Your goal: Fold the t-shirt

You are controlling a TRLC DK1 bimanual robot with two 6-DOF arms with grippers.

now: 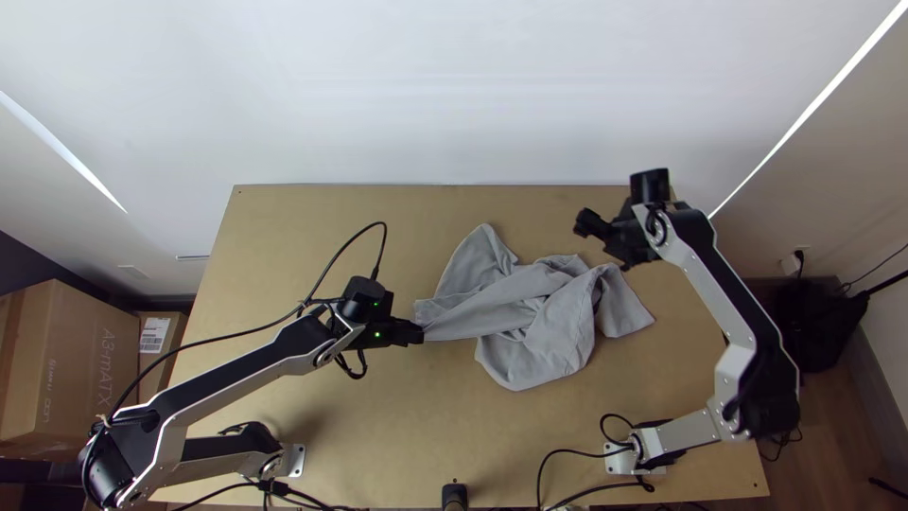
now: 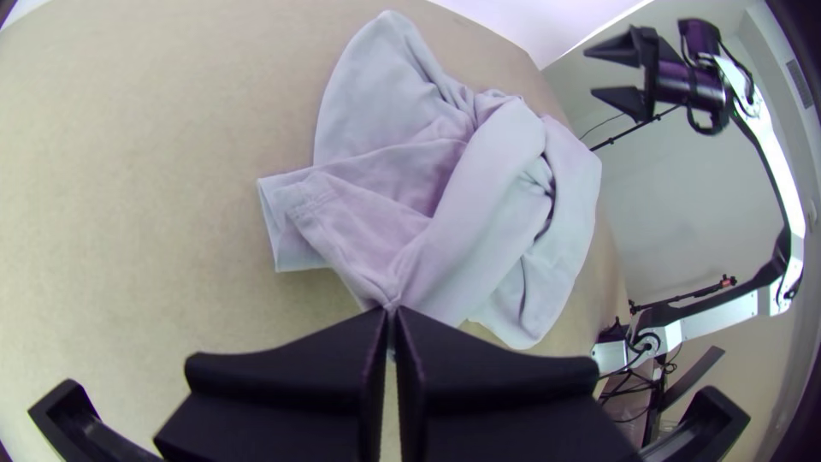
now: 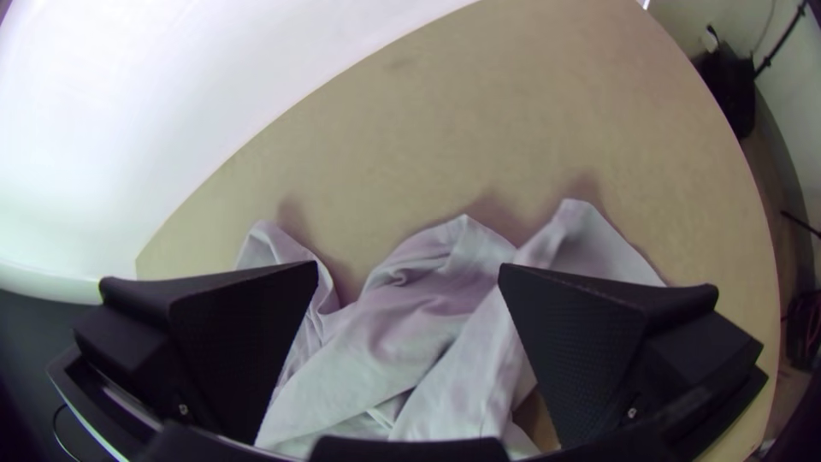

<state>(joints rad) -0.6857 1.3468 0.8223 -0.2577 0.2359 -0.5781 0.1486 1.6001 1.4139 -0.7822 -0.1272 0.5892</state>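
bunched t-shirt (image 1: 558, 331) trails from left claw (image 1: 420, 333), pinched at one end — right claw (image 1: 602, 245) gaping, apart from it.

There is room to pass between the shirt (image 1: 539, 312) and the near edge of the table (image 1: 407, 435); the left arm (image 1: 236, 378) and right arm (image 1: 705, 284) block either side
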